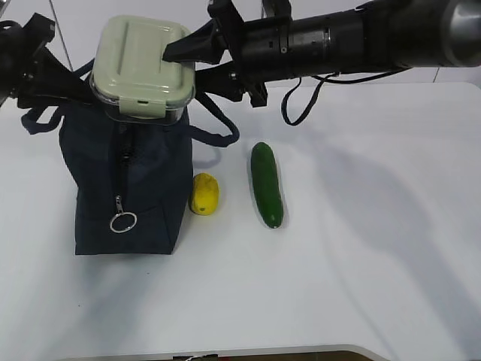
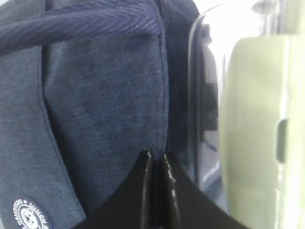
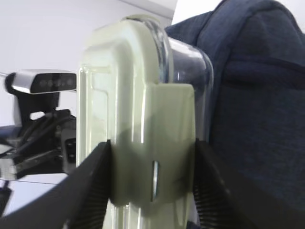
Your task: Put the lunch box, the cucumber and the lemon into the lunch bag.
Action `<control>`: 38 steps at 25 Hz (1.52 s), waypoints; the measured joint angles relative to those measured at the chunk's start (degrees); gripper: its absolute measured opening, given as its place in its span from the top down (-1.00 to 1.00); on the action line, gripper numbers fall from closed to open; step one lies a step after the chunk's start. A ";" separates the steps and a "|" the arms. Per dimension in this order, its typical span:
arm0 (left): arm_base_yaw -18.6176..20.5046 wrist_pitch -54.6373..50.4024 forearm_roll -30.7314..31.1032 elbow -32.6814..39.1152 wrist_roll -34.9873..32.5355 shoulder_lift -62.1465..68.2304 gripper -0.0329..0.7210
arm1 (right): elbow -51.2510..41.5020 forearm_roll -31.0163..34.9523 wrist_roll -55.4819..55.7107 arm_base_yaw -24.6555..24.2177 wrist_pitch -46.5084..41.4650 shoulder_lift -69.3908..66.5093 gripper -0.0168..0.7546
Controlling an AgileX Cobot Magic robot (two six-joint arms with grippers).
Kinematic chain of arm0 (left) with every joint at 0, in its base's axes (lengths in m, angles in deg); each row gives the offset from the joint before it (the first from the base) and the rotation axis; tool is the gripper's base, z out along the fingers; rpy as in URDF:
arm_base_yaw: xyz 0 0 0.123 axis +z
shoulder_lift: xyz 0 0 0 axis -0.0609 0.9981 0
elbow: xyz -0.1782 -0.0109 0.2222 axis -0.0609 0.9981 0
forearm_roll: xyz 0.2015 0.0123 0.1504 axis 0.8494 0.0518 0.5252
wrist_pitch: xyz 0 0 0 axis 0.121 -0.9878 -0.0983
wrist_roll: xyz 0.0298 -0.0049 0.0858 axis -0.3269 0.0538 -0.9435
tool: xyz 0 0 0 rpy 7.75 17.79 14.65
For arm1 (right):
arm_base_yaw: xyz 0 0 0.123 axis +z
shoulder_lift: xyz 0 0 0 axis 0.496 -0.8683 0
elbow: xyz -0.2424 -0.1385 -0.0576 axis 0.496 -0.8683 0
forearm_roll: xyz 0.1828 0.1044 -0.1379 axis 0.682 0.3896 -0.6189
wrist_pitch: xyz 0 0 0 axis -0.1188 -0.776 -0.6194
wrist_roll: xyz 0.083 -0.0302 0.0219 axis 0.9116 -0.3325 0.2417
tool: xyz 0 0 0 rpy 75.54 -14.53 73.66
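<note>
The lunch box (image 1: 139, 64), clear glass under a pale green lid, hangs at the top opening of the navy lunch bag (image 1: 150, 195). My right gripper (image 1: 180, 64) reaches in from the right and grips the lunch box at its lid clip. In the right wrist view the gripper (image 3: 152, 148) clamps the lunch box (image 3: 128, 86) beside the bag (image 3: 257, 95). My left gripper (image 2: 157, 155) is shut on a seam of the bag (image 2: 95, 95), with the lunch box (image 2: 248, 119) just to the right. The lemon (image 1: 204, 193) and the cucumber (image 1: 266, 184) lie on the table right of the bag.
The bag's zipper runs down its front to a metal ring pull (image 1: 122, 222). A black cable loop (image 1: 297, 105) hangs under the right arm. The white table (image 1: 361, 263) stretches to the right, and its front edge (image 1: 301, 350) is near the bottom.
</note>
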 joint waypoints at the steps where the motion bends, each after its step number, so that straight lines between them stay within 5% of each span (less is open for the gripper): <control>1: 0.00 -0.12 0.00 0.00 0.00 0.00 0.94 | 0.00 -0.47 0.00 0.00 0.00 -0.25 -0.05; 13: 0.00 -1.36 -0.20 0.00 -0.08 0.00 0.94 | 0.00 -15.36 -0.44 0.00 0.28 -0.81 -0.05; 30: -0.13 -3.02 -2.36 0.00 -0.99 0.00 0.94 | 0.83 -18.28 -0.44 1.61 4.52 -2.87 -0.05; 38: -1.42 -4.41 -2.59 0.00 -1.35 0.00 0.94 | 5.85 -27.45 -0.44 5.82 5.30 -3.68 -0.05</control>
